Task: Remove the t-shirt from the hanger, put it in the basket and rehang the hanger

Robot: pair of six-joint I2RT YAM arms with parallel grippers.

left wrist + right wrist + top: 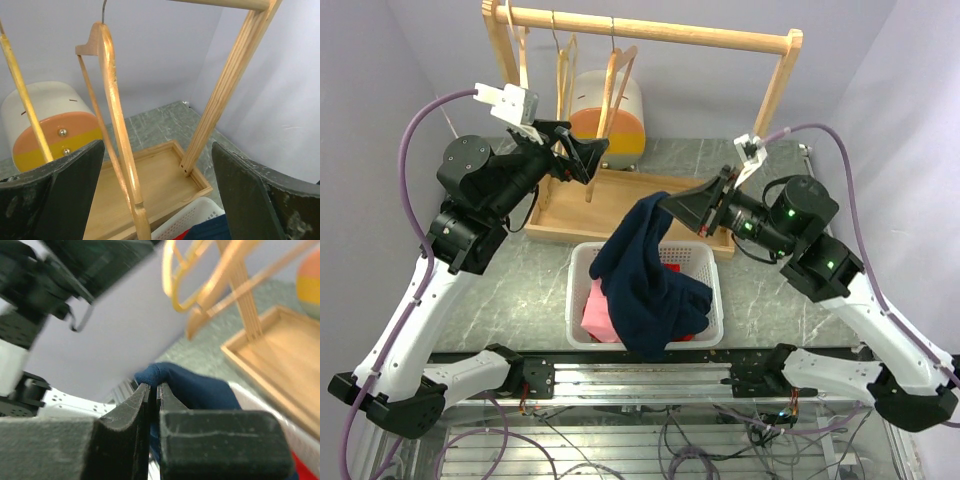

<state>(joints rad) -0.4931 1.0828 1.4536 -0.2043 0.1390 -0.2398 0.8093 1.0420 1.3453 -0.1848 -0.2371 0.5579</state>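
- My left gripper [592, 165] is raised beside the wooden rack [650, 30], fingers spread wide and holding nothing.
- A bare wooden hanger [114, 95] hangs from the rack's rail. In my left wrist view it stands between my open fingers, touching neither.
- My right gripper [662, 206] is pinched tight on a fold of the navy t-shirt [645, 275], held above the table.
- The t-shirt is off the hanger. It hangs down from my right fingers into the white basket [578, 265] and spills over the basket's near rim.
- Pink cloth [597, 312] lies in the basket beside the shirt.
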